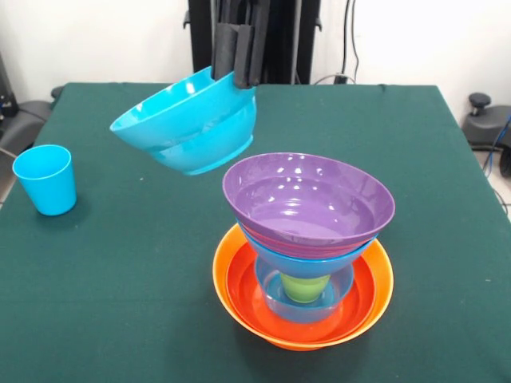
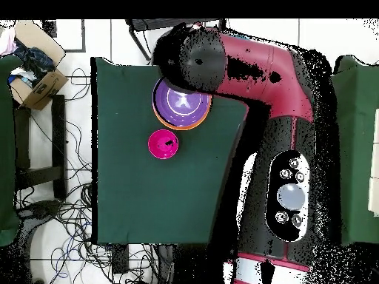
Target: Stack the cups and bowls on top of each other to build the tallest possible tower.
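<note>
Nearest the front camera the tower, orange bowls holding a green cup under blue and purple bowls, left a blue cup, farther back my gripper clamped on tilted, glossy blue bowls in the air.

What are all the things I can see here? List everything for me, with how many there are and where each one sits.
table: one, green top, under everything
orange bowls: two nested, orange outside and red-orange inside, base of the pile
green cup: one, lime, in the pile's middle, seen through a clear blue piece
blue bowl: one, under the purple one
purple bowl: one, top of the pile
blue cup: one, light blue, upright, alone on the table
pink bowl: one, beside the pile, overhead view only
cardboard box: one, brown, off the table
blue bowls: apparently two nested, tilted in the air
arm: one, red and black
gripper: one, black, clamped on their rim
</note>
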